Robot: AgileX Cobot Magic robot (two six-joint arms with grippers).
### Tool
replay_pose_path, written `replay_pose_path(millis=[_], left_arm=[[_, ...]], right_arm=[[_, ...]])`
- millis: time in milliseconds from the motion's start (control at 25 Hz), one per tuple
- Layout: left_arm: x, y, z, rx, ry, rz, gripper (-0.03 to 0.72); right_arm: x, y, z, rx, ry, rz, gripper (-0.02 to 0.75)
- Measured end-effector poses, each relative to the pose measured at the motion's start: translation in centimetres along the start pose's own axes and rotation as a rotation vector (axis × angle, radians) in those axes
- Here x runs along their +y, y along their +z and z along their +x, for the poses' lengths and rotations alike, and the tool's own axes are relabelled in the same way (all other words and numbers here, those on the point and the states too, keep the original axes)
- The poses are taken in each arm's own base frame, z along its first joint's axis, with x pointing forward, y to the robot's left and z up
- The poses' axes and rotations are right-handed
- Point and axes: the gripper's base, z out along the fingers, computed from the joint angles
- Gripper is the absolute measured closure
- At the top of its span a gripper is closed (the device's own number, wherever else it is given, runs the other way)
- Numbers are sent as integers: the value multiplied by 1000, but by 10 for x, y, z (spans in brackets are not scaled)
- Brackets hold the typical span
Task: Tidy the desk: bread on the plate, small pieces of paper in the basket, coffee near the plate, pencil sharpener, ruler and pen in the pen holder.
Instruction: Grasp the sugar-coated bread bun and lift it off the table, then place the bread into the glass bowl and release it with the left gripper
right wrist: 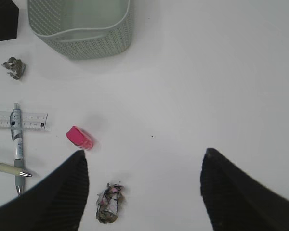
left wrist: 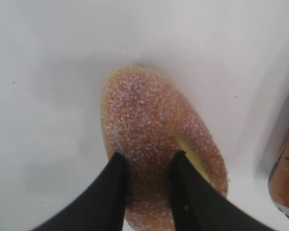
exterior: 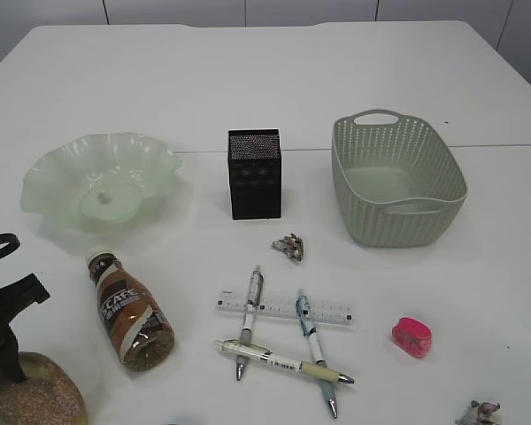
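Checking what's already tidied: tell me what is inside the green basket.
The green basket shows only bare floor in the exterior view; no paper lies on what is visible. Its near wall covers the front strip of the floor, so that part cannot be checked.

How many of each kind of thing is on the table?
Pens: 3
Ruler: 1
Pencil sharpener: 1
Paper scraps: 2
Coffee bottle: 1
Bread: 1
Plate: 1
Pen holder: 1
Basket: 1
Total: 12
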Motion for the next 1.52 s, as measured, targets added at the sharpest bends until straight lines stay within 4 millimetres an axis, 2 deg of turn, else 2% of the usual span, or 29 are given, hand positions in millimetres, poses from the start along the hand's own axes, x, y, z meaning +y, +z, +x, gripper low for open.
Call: replay_pose_path(millis=[160, 440, 600, 800, 960, 1120, 1240, 1360, 1520], left_arm=[[0, 0, -1, -5, 8, -5, 540], [1, -3, -3, -44, 58, -8, 558], [3, -23, -7, -161, 147, 66, 559], [-6, -60, -12, -361, 240, 321, 561], [-28, -82, -23, -447, 288, 393, 575], [-66, -104, -41, -528, 330, 435, 578], [-96, -113, -57, -574, 358, 439, 579], [-122, -108, -75, -582, 349, 430, 579], [-145, -86, -103, -574, 316, 394, 579]], right_arm=[[0, 0, -1, -6, -2, 1, 206], [-1, 0, -1, -11, -8, 9, 206], [-2, 0, -1, -12, -14, 19, 206], [-2, 0, -1, -13, -15, 20, 206], [-2, 0, -1, -13, -15, 20, 206], [-2, 0, -1, -14, -15, 20, 206], [-2, 0, -1, -14, -15, 20, 206], [-2, 0, -1, -15, -18, 23, 206], [-2, 0, -1, -15, -20, 26, 206]])
